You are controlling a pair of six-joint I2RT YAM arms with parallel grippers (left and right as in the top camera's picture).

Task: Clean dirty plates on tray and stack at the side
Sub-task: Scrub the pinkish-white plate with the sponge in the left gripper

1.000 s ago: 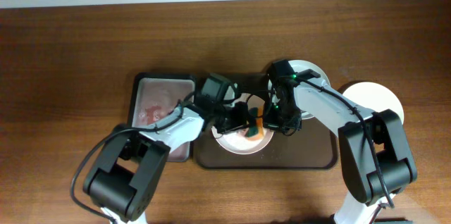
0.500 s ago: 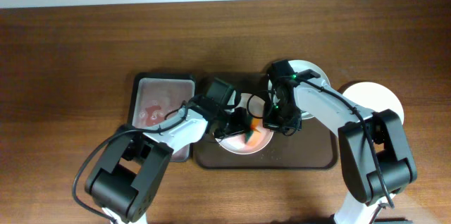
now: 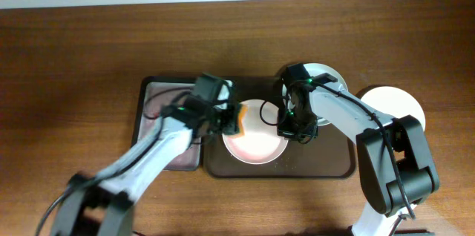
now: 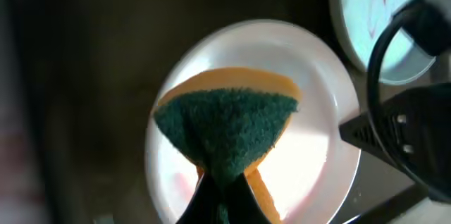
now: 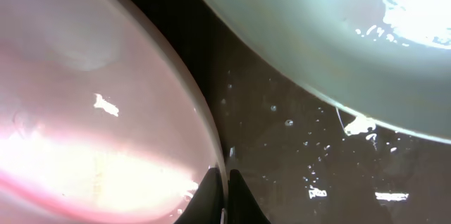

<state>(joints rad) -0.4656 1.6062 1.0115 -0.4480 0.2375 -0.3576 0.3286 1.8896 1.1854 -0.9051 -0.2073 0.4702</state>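
the table (image 3: pixel 74 50) is showing brown wood grain with a dull sheen. the tray (image 3: pixel 319 168) is looking like dark, smooth plastic and is glistening with water droplets. the middle plate (image 3: pixel 256 143) is shining glossy white under a wet pinkish film. the sponge (image 4: pixel 225 129) is showing a rough green scouring face over soft orange foam. the rear plate (image 5: pixel 338 34) is gleaming smooth and glossy too.

The sponge (image 4: pixel 225 129) — orange body, dark green scouring face. The front plate (image 3: pixel 256 145) is white with a pink sheen; the rear plate (image 4: pixel 363 20) is pale with thin red streaks; the 3rd plate (image 3: pixel 404 102) plain white. The tray (image 3: pixel 326 163) is dark brown.
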